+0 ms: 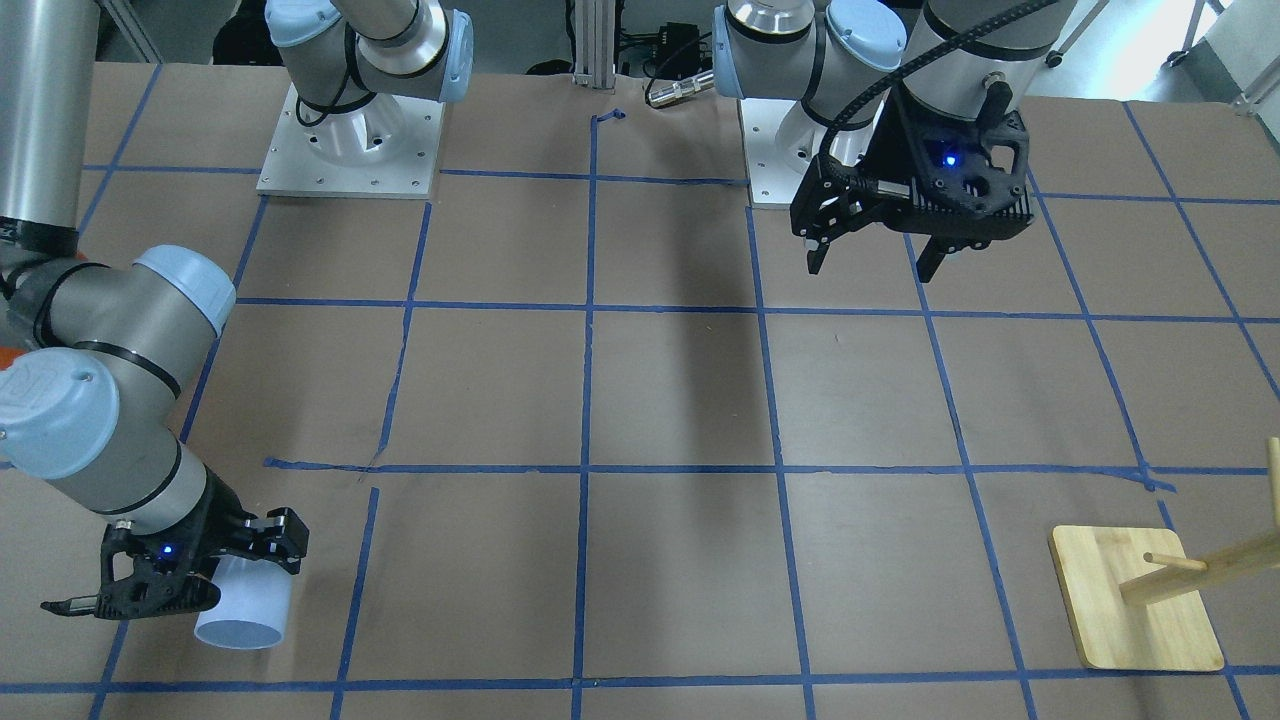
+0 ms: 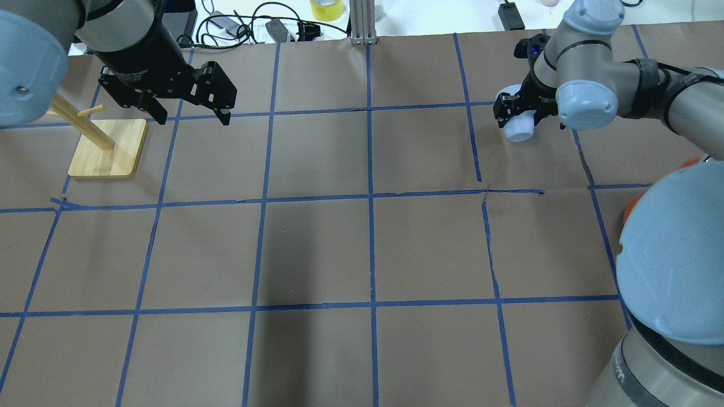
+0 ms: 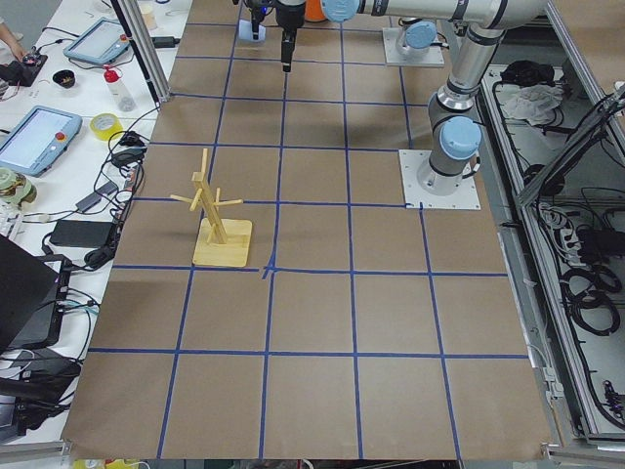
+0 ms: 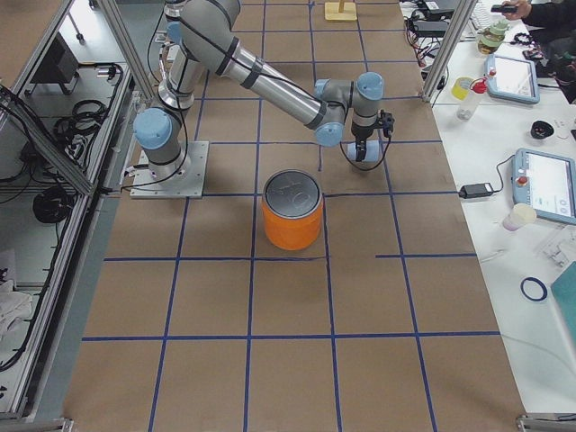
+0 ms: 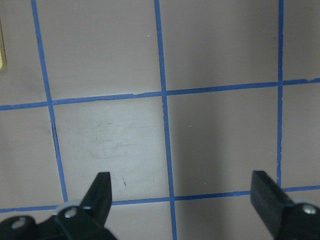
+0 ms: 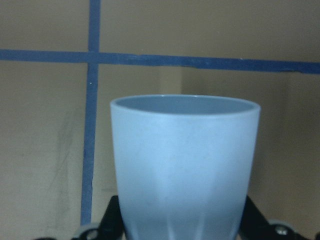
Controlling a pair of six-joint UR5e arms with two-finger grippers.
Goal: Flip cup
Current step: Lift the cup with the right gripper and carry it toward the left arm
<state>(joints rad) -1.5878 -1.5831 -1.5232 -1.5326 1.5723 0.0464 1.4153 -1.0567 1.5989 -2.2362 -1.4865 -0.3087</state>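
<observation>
The small pale blue-white cup (image 1: pixel 250 606) is held in my right gripper (image 1: pixel 222 574), which is shut on its lower part. The cup is tilted on its side just above the paper-covered table, its open rim pointing away from the wrist. In the right wrist view the cup (image 6: pixel 185 165) fills the middle, with the fingers at its base. In the overhead view the cup (image 2: pixel 519 128) sits under the right gripper (image 2: pixel 517 113) at the far right. My left gripper (image 1: pixel 870 256) is open and empty above the table; it also shows in the overhead view (image 2: pixel 189 116) and the left wrist view (image 5: pixel 182 195).
A large orange can with a silver top (image 4: pixel 292 212) stands near the right arm, nearer the robot than the cup. A wooden peg rack on a square base (image 1: pixel 1135 600) stands at the table's far left side, also in the overhead view (image 2: pixel 107 148). Blue tape lines grid the brown table.
</observation>
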